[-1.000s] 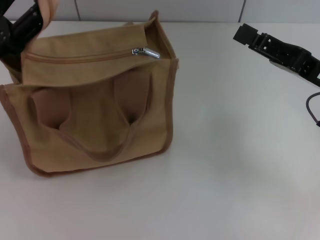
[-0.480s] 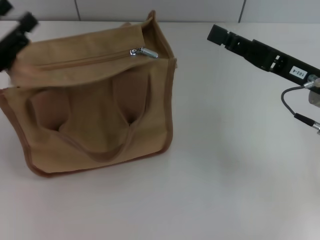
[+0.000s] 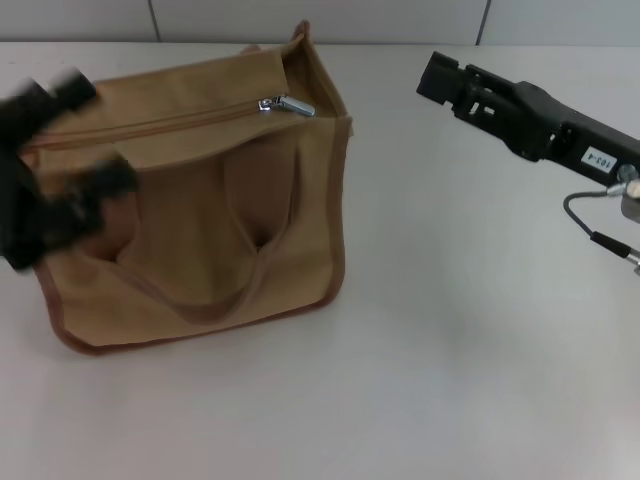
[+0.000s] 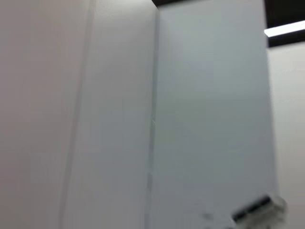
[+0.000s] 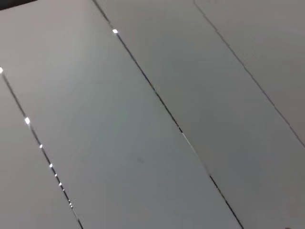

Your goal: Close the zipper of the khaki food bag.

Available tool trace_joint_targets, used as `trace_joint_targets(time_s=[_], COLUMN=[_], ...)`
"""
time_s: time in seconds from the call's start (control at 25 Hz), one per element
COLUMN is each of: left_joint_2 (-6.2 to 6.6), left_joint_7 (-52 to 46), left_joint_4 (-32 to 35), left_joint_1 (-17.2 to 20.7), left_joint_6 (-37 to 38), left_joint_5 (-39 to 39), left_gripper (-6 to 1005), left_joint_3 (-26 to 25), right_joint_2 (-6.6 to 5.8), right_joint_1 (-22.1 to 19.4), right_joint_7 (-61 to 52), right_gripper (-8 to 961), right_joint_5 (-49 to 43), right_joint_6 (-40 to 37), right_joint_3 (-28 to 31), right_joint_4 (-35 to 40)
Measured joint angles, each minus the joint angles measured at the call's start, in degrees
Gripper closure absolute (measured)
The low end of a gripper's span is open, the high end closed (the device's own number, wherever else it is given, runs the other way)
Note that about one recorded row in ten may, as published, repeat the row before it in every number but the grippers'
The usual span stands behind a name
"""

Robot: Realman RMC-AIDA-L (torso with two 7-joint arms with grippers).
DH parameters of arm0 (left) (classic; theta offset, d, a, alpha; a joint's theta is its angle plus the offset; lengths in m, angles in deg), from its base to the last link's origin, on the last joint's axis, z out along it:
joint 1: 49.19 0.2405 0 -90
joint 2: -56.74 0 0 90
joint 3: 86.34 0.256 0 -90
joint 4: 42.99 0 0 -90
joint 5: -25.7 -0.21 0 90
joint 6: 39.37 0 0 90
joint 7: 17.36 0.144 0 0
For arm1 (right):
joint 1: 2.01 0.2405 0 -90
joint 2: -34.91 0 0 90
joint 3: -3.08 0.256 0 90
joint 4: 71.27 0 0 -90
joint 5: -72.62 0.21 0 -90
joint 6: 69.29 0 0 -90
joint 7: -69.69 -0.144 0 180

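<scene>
A: How many bags?
B: One khaki food bag [image 3: 200, 200] on the white table [image 3: 450, 350], one zipper [image 3: 287, 104] pull at its top right.
A: Grippers?
B: Two: left gripper [image 3: 60, 190] blurred at its left side, right gripper [image 3: 440, 75] right of it. Grip unclear for both.

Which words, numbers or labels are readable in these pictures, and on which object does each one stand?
White label on the right arm, behind the right gripper: dark characters, too small and turned to read reliably.
Khaki food bag: no text or brand visible.
Zipper pull tab: no marking can be made out.
Left gripper, in front of the bag's left side: blurred, nothing readable.
Both wrist views: plain panels only, no text.
</scene>
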Motion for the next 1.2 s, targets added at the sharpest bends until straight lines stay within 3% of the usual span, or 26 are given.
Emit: trace_joint_targets(time_s=[0.12,0.24,0.32,0.36,0.4,0.6,0.88,1.08,1.2], left_joint_2=[0.16,0.23,0.23,-0.05,-0.38,0.1,0.29,-0.06,-0.33], left_joint_7=[0.32,5.09,5.09,9.09,11.33,11.83,11.49,11.95,11.96], left_joint_4=[1.18,4.76,4.76,5.45,5.29,4.34,2.32,0.57,0.39], left_joint_1=[0.15,1.27,1.27,1.47,1.27,1.13,1.45,1.05,1.04], left_joint_6=[0.25,0.38,0.38,0.06,-0.31,-1.61,-5.81,-7.65,-8.53], left_joint_5=[-2.39,-7.91,-7.91,-12.73,-17.2,-21.9,-22.76,-22.81,-22.9], left_gripper=[184,184,184,184,184,184,184,185,185], left_joint_3=[1.56,8.35,8.35,10.81,10.7,10.58,9.08,8.64,9.01], right_joint_2=[0.33,0.57,0.68,0.71,0.76,0.89,1.27,1.26,1.12], right_joint_1=[-0.84,-1.8,-2.2,-2.39,-2.81,-3.64,-4.25,-4.34,-4.19], right_joint_7=[5.07,13.28,18.19,20.34,24.22,33.81,38.71,39.34,38.95], right_gripper=[425,423,421,421,420,416,411,196,193], right_joint_5=[0.0,-0.34,-1.1,-1.62,-2.95,-9.77,-10.99,-11.08,-11.12], right_joint_6=[-1.0,-3.22,-3.92,-3.95,-3.79,-3.67,-2.01,0.02,1.33], right_joint_3=[-0.12,-0.66,-1.85,-2.68,-4.07,-8.05,-10.83,-15.48,-19.01], right_joint_4=[-0.01,-0.25,-0.51,-0.6,-0.79,-0.94,-2.57,-2.99,-3.04])
